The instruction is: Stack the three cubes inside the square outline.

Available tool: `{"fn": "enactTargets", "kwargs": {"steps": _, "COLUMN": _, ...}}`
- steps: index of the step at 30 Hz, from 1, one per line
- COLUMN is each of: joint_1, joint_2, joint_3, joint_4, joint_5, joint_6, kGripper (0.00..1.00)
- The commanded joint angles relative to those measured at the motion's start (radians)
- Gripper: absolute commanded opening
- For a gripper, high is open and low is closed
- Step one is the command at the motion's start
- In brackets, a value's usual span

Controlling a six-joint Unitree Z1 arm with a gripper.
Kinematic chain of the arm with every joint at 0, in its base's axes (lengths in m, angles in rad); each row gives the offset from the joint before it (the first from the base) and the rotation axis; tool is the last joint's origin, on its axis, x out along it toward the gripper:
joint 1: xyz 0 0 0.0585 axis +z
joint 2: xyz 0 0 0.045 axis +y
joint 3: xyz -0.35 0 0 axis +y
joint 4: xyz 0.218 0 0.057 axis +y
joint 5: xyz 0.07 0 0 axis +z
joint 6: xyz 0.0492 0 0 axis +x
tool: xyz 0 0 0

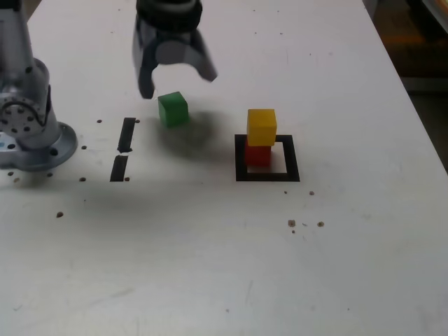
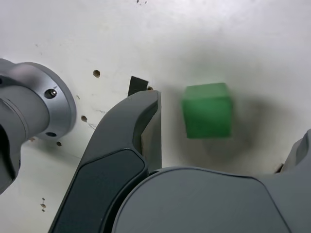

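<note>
Claw: gripper (image 1: 178, 82) released, jaws spread wide and nothing between them; poised above the table near the green cube.
Green cube (image 1: 173, 110): on the table, outside the square outline (image 1: 292, 176); left of it in the exterior view.
Stack: yellow cube (image 1: 262, 127) on red cube (image 1: 257, 155), within the outline.
Step in hand: probably grasping green; centre the fingers over it, align them with opposite faces, descend straight; close only once both flank it, lest one fingertip strike its top.
</note>
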Motion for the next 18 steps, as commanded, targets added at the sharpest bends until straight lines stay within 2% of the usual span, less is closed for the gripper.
{"fn": "enactTargets", "kwargs": {"steps": 1, "joint_1": 0.004, "joint_2": 0.015, "joint_3": 0.015, "joint_4": -0.038, "joint_5": -0.009, "joint_6": 0.008, "kGripper": 0.97}}
{"fn": "enactTargets", "kwargs": {"steps": 8, "joint_1": 0.027, "joint_2": 0.07, "joint_3": 0.063, "joint_4": -0.085, "joint_5": -0.015, "joint_6": 0.014, "kGripper": 0.89}}
{"fn": "enactTargets", "kwargs": {"steps": 13, "joint_1": 0.032, "joint_2": 0.087, "joint_3": 0.092, "joint_4": -0.134, "joint_5": -0.013, "joint_6": 0.011, "kGripper": 0.7}}
{"fn": "enactTargets", "kwargs": {"steps": 18, "joint_1": 0.033, "joint_2": 0.086, "joint_3": 0.127, "joint_4": -0.199, "joint_5": -0.015, "joint_6": 0.004, "kGripper": 0.55}}
